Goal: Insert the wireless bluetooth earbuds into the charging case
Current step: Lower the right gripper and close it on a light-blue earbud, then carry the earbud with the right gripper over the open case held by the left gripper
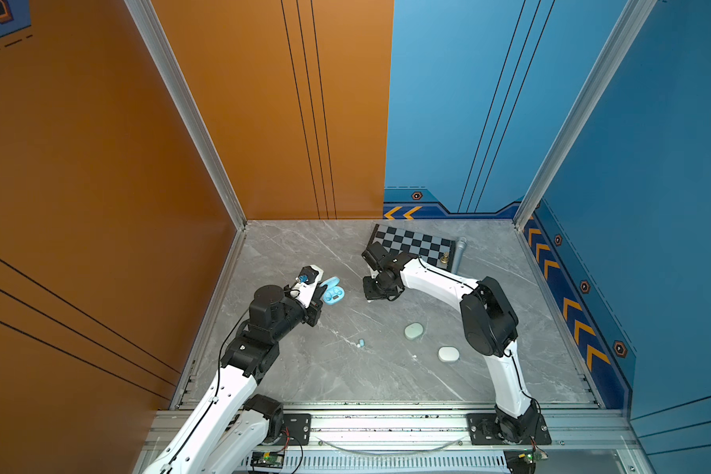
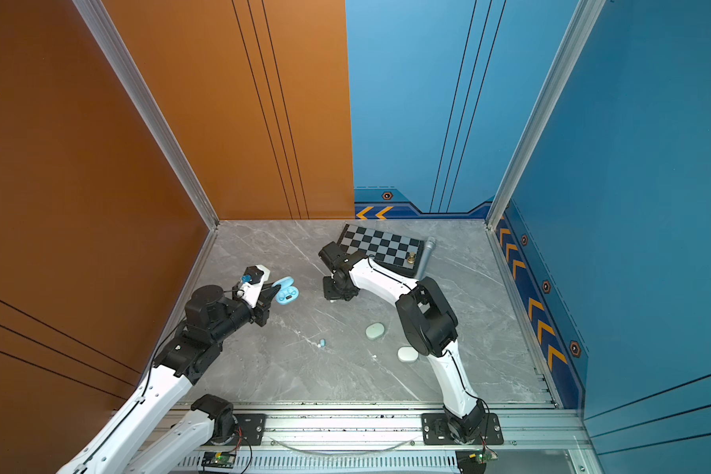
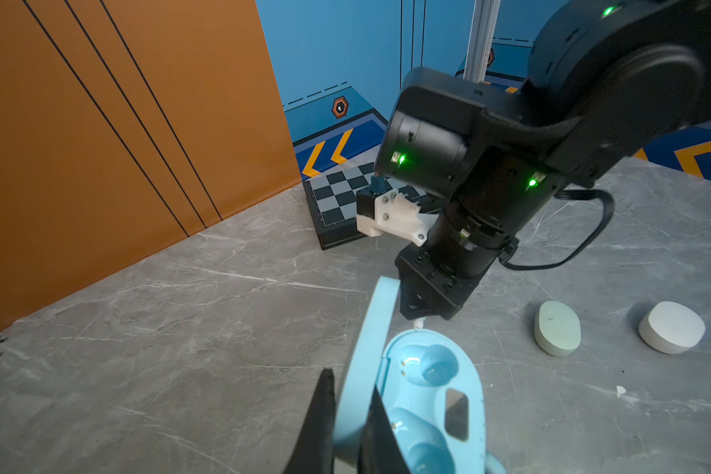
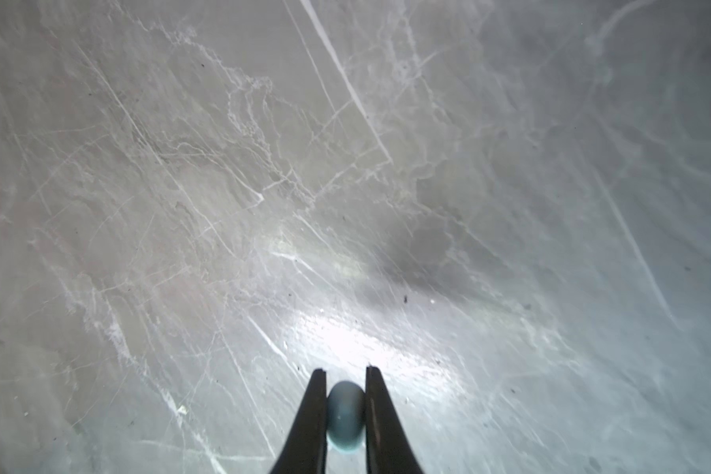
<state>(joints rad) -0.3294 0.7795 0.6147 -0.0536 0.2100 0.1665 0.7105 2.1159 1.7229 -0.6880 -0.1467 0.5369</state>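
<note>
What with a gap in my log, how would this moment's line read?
left gripper: shut on blue case lid | right gripper: shut on earbud | earbud: not yet inserted

Both top views are bright, evenly lit and sharp; my arms throw only soft shadows on the grey tabletop (image 1: 345,377), and the wall posts splay toward the upper corners. My right wrist view is milky and soft: white glare on the stone just ahead of my right pincer (image 4: 345,371), a dark shadow smear beside it, the pinched earbud (image 4: 345,414) blurred. My left wrist view is crisp, the charging case (image 3: 427,390) in my left pincer (image 3: 350,381) glossy, the near fingers (image 3: 321,418) a dark blur.
</note>
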